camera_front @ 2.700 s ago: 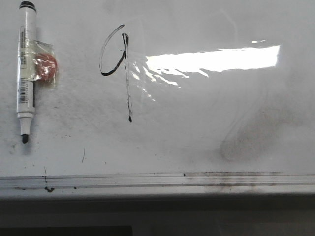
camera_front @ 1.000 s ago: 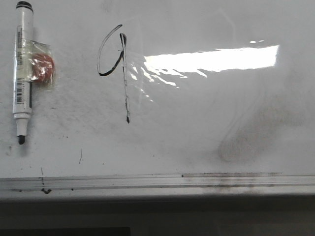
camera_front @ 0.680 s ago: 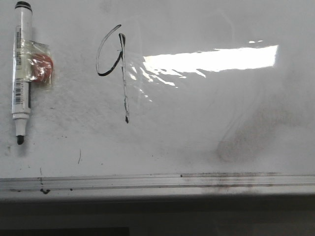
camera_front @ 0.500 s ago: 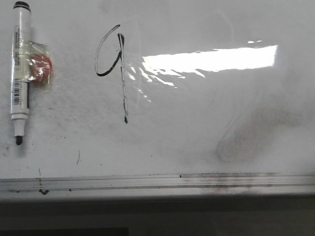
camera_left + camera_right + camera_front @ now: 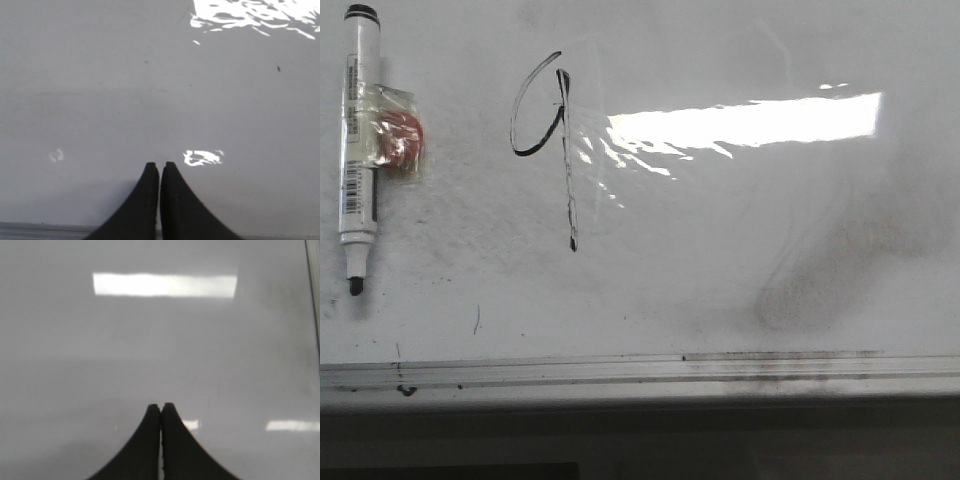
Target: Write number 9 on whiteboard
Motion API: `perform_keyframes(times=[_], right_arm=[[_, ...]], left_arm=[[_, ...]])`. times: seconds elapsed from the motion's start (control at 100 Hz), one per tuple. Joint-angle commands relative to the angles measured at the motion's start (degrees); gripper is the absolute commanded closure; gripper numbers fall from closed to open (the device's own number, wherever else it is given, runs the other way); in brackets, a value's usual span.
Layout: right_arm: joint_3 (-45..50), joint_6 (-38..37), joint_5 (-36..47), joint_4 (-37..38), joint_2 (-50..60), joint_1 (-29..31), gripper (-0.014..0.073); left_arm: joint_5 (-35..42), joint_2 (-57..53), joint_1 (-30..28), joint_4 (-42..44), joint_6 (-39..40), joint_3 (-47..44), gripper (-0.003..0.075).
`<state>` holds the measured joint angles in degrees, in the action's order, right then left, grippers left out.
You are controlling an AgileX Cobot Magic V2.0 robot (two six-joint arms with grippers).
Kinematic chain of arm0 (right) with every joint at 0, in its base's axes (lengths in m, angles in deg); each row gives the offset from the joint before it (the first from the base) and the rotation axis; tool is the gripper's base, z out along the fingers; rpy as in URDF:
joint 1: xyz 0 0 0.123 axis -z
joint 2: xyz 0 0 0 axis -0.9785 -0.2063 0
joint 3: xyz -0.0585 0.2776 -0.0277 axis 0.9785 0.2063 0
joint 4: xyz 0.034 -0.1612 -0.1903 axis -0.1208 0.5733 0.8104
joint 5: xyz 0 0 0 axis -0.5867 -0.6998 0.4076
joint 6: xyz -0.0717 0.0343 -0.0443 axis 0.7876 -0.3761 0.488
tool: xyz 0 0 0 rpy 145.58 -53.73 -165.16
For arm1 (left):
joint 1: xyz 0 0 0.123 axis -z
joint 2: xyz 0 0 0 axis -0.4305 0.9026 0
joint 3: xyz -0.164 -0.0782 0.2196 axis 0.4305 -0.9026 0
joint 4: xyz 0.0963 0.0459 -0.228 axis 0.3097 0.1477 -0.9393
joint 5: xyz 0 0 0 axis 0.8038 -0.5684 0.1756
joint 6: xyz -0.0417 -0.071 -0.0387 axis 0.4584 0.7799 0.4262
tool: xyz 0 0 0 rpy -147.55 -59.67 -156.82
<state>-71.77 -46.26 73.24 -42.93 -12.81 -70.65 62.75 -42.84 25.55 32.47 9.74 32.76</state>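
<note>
A thin black number 9 (image 5: 563, 150) stands drawn on the glossy whiteboard (image 5: 720, 250), with a narrow loop and a long straight tail. A white marker (image 5: 357, 150) lies uncapped at the far left, tip toward the lower edge, with a taped red piece beside it. Neither gripper shows in the front view. In the left wrist view my left gripper (image 5: 160, 165) is shut with nothing in it, over bare board. My right gripper (image 5: 161, 405) is likewise shut and empty over bare board in the right wrist view.
A metal strip (image 5: 640, 368) runs along the board's lower edge. A grey erased-ink smudge (image 5: 820, 280) lies at the lower right, and a bright light reflection (image 5: 750, 122) crosses the middle. The board's edge (image 5: 312, 300) shows in the right wrist view.
The whole board scene has drifted slightly left in the front view. The marker and the 9 keep their places on the board.
</note>
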Motion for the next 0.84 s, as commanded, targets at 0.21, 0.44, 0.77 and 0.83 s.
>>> perform_keyframes(times=[0.21, 0.44, 0.77, 0.83], right_arm=[[0.6, -0.16, -5.5, -1.15, 1.28, 0.58, 0.0657], [0.6, -0.16, -5.5, -2.39, 1.28, 0.58, 0.0657], [0.6, -0.16, -5.5, -2.39, 1.28, 0.58, 0.0657], [0.6, -0.16, -5.5, -2.39, 1.28, 0.58, 0.0657]], left_arm=[[2.72, -1.63, 0.45, -0.01, 0.58, -2.36, 0.0741], [2.72, -1.63, 0.45, -0.01, 0.58, -2.36, 0.0741], [2.72, -1.63, 0.45, -0.01, 0.58, -2.36, 0.0741], [2.72, -1.63, 0.45, -0.01, 0.58, -2.36, 0.0741]])
